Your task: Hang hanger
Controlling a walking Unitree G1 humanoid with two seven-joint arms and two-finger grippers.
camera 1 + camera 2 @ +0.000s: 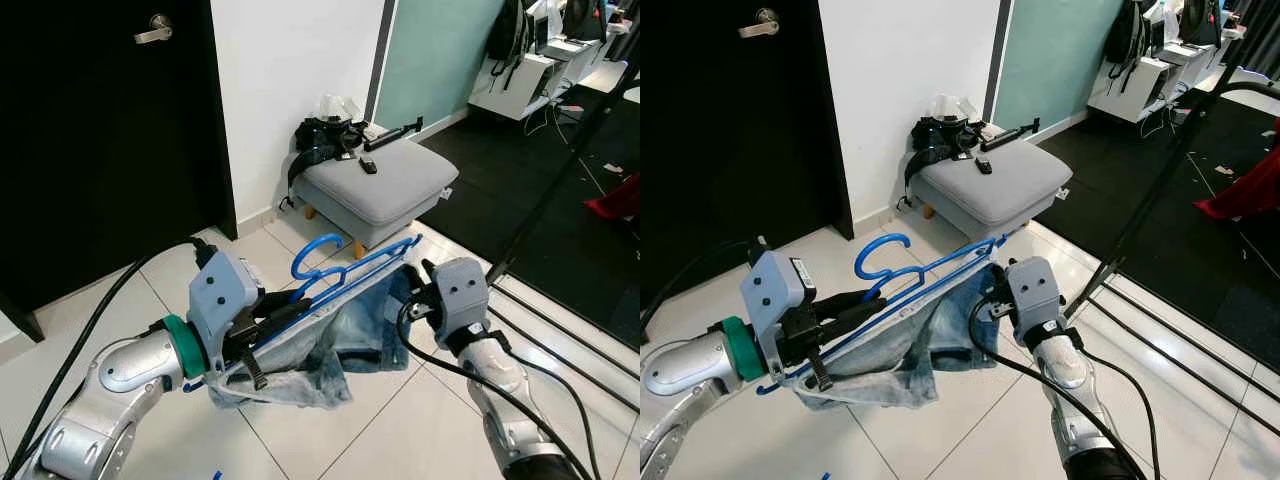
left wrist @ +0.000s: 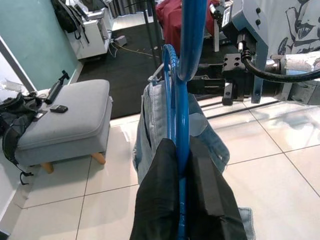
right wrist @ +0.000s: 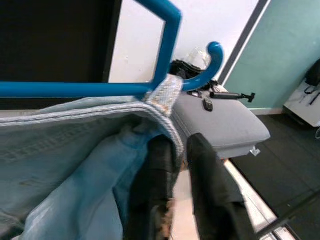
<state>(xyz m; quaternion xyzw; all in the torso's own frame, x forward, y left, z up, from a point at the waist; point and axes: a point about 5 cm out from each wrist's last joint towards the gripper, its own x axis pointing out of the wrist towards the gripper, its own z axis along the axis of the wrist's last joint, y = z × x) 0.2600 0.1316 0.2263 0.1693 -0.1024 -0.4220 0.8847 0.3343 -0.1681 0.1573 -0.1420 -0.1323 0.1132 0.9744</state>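
A blue plastic hanger (image 1: 345, 272) is held level in front of me, its hook (image 1: 312, 252) curling toward the black door. Light-blue jeans (image 1: 345, 345) hang by a belt loop from its lower bar and sag toward the floor. My left gripper (image 2: 180, 150) is shut on the hanger's bar near its middle; it also appears as the left gripper (image 1: 290, 308) in the eye view. My right gripper (image 3: 177, 145) is at the hanger's right end, open around the jeans' waistband edge (image 3: 167, 100) just below the bar, and shows as the right gripper (image 1: 415, 278) from above.
A grey footstool (image 1: 385, 185) stands by the white wall, carrying a black bag (image 1: 320, 138) and a phone (image 1: 368, 166). A black door (image 1: 100, 130) is at the left. A slanted black pole (image 1: 560, 180) and floor rails lie at the right, with red cloth (image 1: 620, 200) beyond.
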